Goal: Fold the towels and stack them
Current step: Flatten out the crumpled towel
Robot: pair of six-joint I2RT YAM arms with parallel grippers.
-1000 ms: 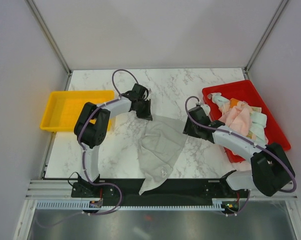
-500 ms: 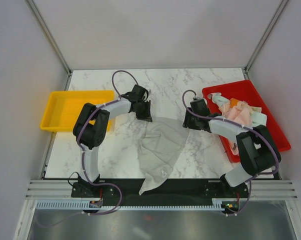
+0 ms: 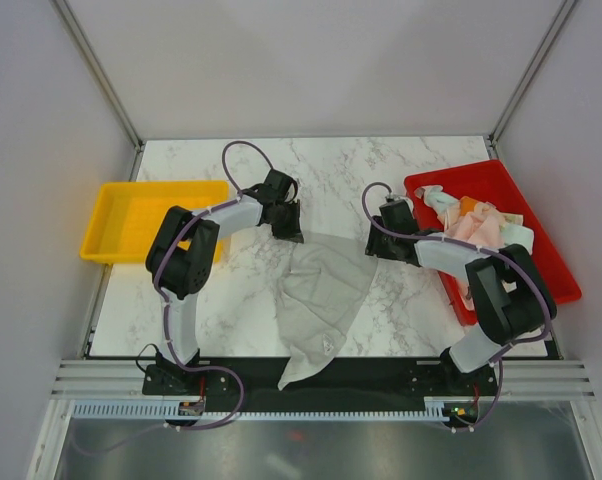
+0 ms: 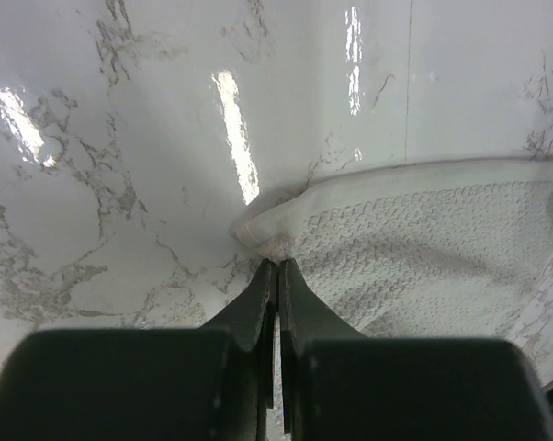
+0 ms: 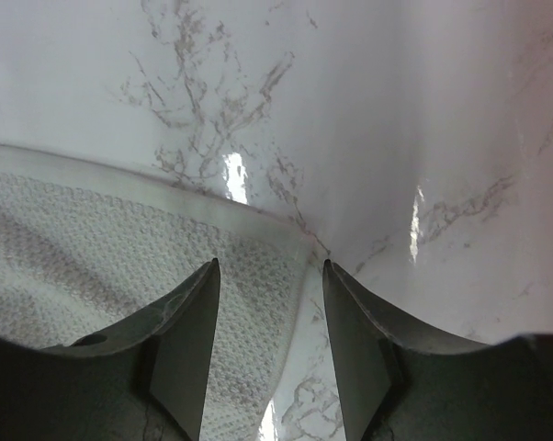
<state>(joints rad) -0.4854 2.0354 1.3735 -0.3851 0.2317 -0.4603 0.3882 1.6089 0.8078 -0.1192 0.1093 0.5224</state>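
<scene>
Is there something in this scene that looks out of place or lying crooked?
Yes. The grey-white waffle-weave towel lies diagonally on the white marble table, and its near corner hangs over the table edge onto the black base strip. The other towels sit in a crumpled heap in the red plastic tray.

No text, label, brand, number or sign is readable in any view.

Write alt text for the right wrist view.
The right pincer, jaws apart, hovers over the corner of a grey-white towel lying on a marble table.
</scene>
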